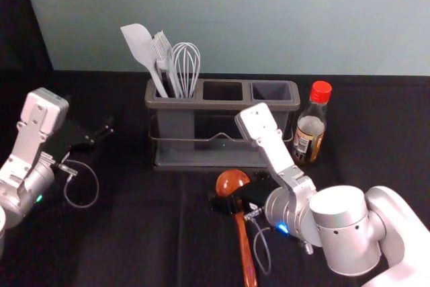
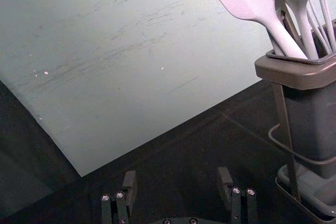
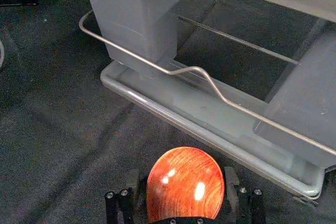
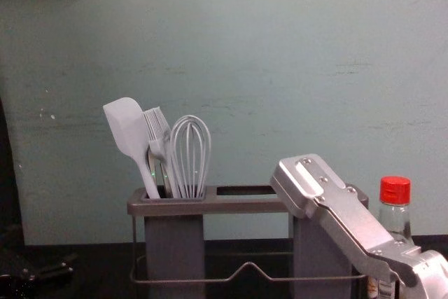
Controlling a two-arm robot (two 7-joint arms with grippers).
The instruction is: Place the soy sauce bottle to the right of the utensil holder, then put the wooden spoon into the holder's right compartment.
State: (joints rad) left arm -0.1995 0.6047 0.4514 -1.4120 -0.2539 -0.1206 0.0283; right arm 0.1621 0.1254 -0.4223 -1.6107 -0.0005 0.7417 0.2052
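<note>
Wooden spoon (image 1: 232,182) lies on the black cloth (image 1: 134,247), its bowl (image 3: 186,187) towards 12 o'clock, its handle (image 1: 247,253) running between 5 and 6. My right gripper (image 3: 182,177) is nearer, fingers spread astride the bowl end; I judge closing comes next, then a lift towards 1, to the right compartment (image 1: 271,91) of the utensil holder (image 1: 201,105). The right wrist view gives me that finger spacing; the head view, the handle's line. The soy sauce bottle (image 1: 310,129) stands at the holder's 3 o'clock, apparently placed. My idle left gripper (image 2: 177,173), fingers apart, is at its 9.
</note>
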